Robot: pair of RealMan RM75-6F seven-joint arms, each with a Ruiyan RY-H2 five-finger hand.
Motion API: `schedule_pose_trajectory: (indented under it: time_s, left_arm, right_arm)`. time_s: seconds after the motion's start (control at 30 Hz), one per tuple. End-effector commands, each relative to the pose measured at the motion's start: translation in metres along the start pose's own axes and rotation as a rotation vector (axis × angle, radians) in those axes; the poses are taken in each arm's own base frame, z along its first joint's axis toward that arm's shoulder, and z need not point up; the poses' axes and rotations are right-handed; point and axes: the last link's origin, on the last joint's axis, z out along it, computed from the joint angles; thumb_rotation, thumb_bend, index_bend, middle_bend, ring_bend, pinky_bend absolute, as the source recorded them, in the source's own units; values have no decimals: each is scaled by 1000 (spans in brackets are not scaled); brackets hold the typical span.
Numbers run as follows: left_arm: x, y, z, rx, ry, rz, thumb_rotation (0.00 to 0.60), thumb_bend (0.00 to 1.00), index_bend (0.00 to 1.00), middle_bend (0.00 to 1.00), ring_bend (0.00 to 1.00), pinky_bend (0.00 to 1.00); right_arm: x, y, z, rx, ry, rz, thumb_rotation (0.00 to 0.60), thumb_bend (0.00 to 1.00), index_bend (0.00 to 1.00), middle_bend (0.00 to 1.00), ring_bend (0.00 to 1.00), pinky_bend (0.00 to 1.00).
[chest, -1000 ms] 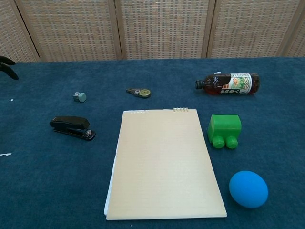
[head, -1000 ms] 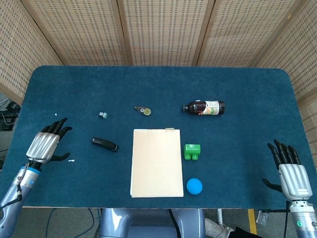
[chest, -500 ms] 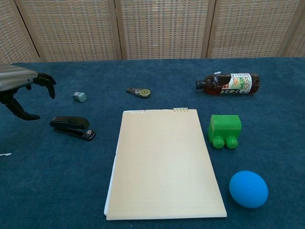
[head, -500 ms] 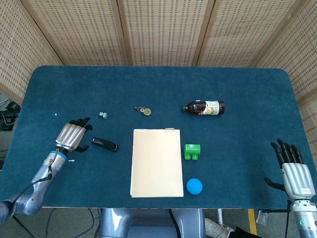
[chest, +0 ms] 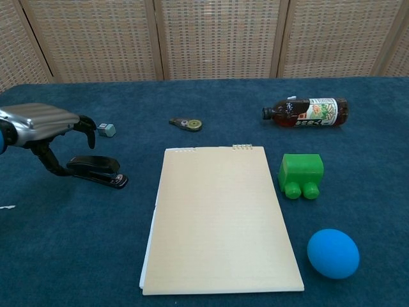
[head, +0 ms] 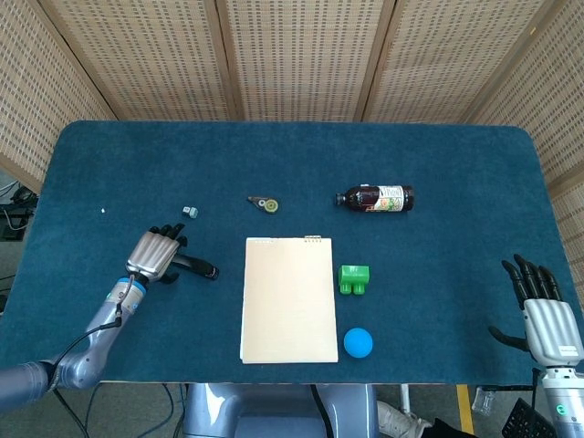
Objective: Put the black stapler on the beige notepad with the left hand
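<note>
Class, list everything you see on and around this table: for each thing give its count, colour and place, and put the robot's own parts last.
stapler: 1, black, left of the notepad, lying on the cloth
notepad: 1, beige, centre front
block: 1, green, just right of the notepad
ball: 1, blue, front right
bottle: 1, dark brown with label, lying on its side, back right
tape dispenser: 1, small, dark and greenish, behind the notepad
small cube: 1, pale teal, back left
table: 1, dark blue cloth
wall panels: woven beige, behind the table
left hand: 1, silver and black, fingers spread over the stapler's left end
right hand: 1, silver and black, open, front right edge
</note>
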Motion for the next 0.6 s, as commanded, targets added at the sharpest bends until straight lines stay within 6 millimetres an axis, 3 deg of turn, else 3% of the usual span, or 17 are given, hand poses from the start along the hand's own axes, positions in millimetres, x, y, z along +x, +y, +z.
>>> schedule_pose_trajectory:
  time_s: [0.03, 0.17, 0.23, 0.3, 0.4, 0.6]
  left_arm:
    - [-3, 9, 5, -2, -10, 8, 600, 293, 318, 132, 170, 245]
    - [-7, 25, 14, -12, -28, 20, 600, 307, 341, 139, 174, 249]
    - [-6, 37, 19, -22, -10, 20, 600, 372, 407, 186, 212, 283]
    - [-6, 44, 20, -24, 24, 27, 600, 527, 556, 315, 322, 369]
    - [-8, 51, 21, -37, 60, 58, 600, 641, 729, 472, 455, 475]
    - [6, 64, 17, -98, 205, 55, 600, 678, 826, 560, 528, 529]
  right_arm:
    - [2, 2, 0, -5, 4, 12, 600, 179, 57, 0, 0, 0]
    - [3, 1, -1, 5, -1, 29, 600, 179, 58, 0, 0, 0]
    - [4, 1, -1, 7, -4, 35, 600, 178, 58, 0, 0, 0]
    - [5, 2, -1, 10, -3, 44, 600, 178, 59, 0, 0, 0]
    - [7, 2, -1, 11, 3, 53, 600, 178, 64, 0, 0, 0]
    - [11, 4, -3, 9, 16, 70, 600, 178, 70, 0, 0, 0]
